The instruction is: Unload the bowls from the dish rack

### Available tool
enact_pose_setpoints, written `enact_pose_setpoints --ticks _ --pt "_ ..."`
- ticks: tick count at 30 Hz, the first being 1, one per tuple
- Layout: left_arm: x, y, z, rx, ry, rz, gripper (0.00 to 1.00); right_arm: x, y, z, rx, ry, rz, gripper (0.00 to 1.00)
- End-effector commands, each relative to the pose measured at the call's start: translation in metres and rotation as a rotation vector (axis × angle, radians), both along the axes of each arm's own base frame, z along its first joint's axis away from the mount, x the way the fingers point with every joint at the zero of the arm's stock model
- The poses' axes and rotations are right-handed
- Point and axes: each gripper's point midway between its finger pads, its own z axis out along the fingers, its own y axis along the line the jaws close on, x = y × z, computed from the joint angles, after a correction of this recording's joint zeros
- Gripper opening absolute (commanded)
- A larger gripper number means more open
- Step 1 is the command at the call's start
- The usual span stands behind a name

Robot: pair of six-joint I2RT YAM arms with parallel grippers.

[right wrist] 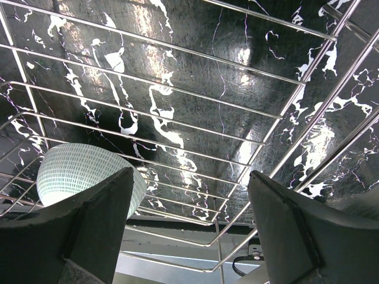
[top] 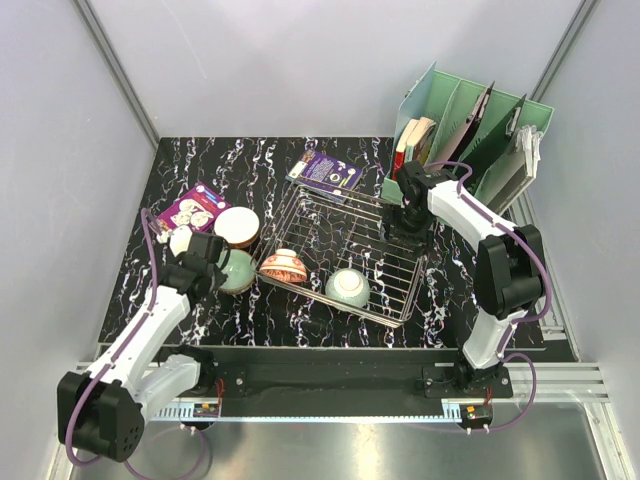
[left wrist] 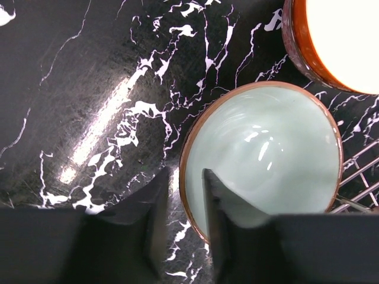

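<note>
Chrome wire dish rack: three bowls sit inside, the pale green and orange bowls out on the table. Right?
Two, not three: the top view shows only the red floral bowl and grey patterned bowl in the dish rack. Rest holds.

Black marble-patterned tabletop (top: 200, 160), plain grey walls (top: 300, 60), bright glare

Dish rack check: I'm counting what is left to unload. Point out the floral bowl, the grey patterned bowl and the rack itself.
floral bowl (top: 283, 266), top view, its patterned outer wall.
grey patterned bowl (top: 347, 288), top view, middle of its outer surface.
dish rack (top: 392, 268), top view, bare wire floor at its right.
</note>
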Motion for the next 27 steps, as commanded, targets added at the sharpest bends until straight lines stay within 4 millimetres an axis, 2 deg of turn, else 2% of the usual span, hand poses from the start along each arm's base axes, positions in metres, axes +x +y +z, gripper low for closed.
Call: enact_pose_setpoints --ticks 1,8,13,18,21,22,24,25,27 --pt "0.007 0.003 0.006 0.021 -0.022 0.014 0.24 0.005 0.002 0.003 0.014 -0.013 0.0 0.85" --pt "0.007 0.004 0.002 0.034 -0.001 0.007 0.2 0.005 0.003 0.003 0.02 -0.008 -0.007 0.85" --pt "0.006 0.005 0.002 0.039 -0.002 0.01 0.29 0.005 0.004 0.003 0.024 -0.007 -0.003 0.85" --pt "0.007 0.007 0.011 0.044 -0.016 0.022 0.49 0.004 0.003 0.002 0.022 -0.005 -0.006 0.85" --pt "0.011 0.011 0.035 0.061 -0.069 0.028 0.53 0.005 0.005 0.002 0.026 -0.008 -0.004 0.85" --pt "0.017 0.014 0.054 0.07 -0.121 0.041 0.54 0.005 0.005 0.002 0.029 -0.008 -0.003 0.85" --pt "0.018 0.019 0.074 0.1 -0.152 0.035 0.55 0.004 0.007 0.001 0.037 -0.002 -0.005 0.85" --pt "0.024 0.022 0.096 0.111 -0.205 0.041 0.55 0.004 0.007 0.0 0.037 0.0 -0.006 0.85" --pt "0.028 0.025 0.118 0.145 -0.241 0.017 0.55 0.005 0.007 -0.002 0.037 0.001 -0.008 0.85"
